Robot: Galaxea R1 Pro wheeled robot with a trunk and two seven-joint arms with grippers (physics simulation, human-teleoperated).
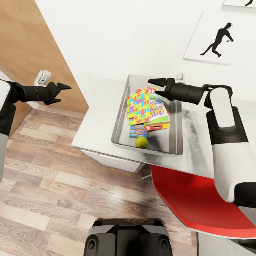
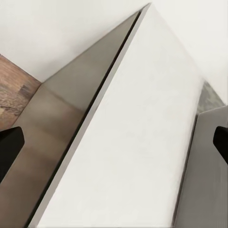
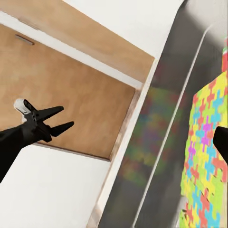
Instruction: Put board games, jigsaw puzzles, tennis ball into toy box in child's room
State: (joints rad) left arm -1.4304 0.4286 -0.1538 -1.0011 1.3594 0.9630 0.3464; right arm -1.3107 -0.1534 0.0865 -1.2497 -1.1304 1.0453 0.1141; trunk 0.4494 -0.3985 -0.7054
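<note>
From the head camera I saw the toy box point(image 1: 121, 117) on the table point(image 1: 96, 124), and inside it I counted one jigsaw puzzle point(image 1: 138, 106) leaning on top, one Skip-Bo game box point(image 1: 158, 112) under it, one small blue game box point(image 1: 138, 132) and one tennis ball point(image 1: 141, 142). A corner of another red box showed behind the puzzle; I could not tell which toy it was. The right gripper point(image 1: 156, 83) hovered over the far end of the box, its fingers spread and holding nothing. The left gripper point(image 1: 64, 93) hung off the table's left side above the wood floor point(image 1: 53, 185), fingers also spread apart and empty.

The right wrist camera showed what the head camera did not: the puzzle's point(image 3: 206, 156) colours reflected on the inner wall of the box point(image 3: 161, 142), and the left gripper point(image 3: 61, 119) seen from across. The left wrist camera gave me the table edge point(image 2: 128, 142) and two black fingertips point(image 2: 9, 145).
</note>
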